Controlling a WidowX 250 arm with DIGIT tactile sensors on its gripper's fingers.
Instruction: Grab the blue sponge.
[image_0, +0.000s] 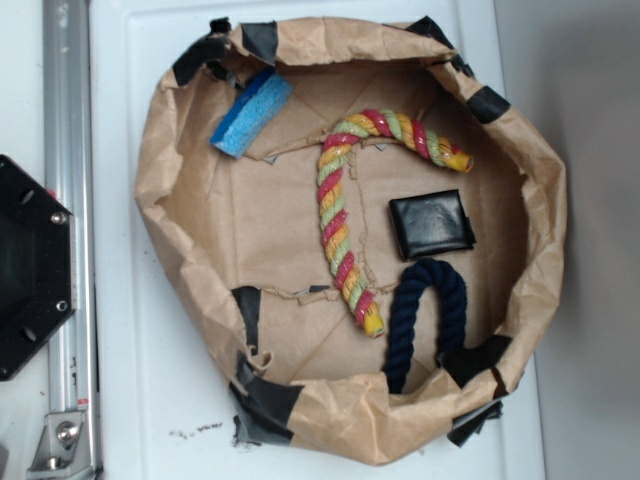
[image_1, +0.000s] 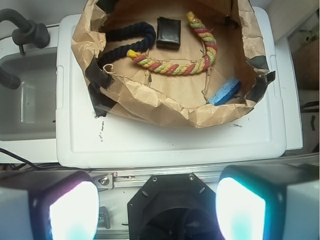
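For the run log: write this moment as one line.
stage: pre-approach | tool: open, empty, far from bin | blue sponge: untouched, against paper bin wall

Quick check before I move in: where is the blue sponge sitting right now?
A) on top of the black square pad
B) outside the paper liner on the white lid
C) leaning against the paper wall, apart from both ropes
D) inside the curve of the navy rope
C: the blue sponge rests against the brown paper wall, clear of the multicolored rope and the navy rope.
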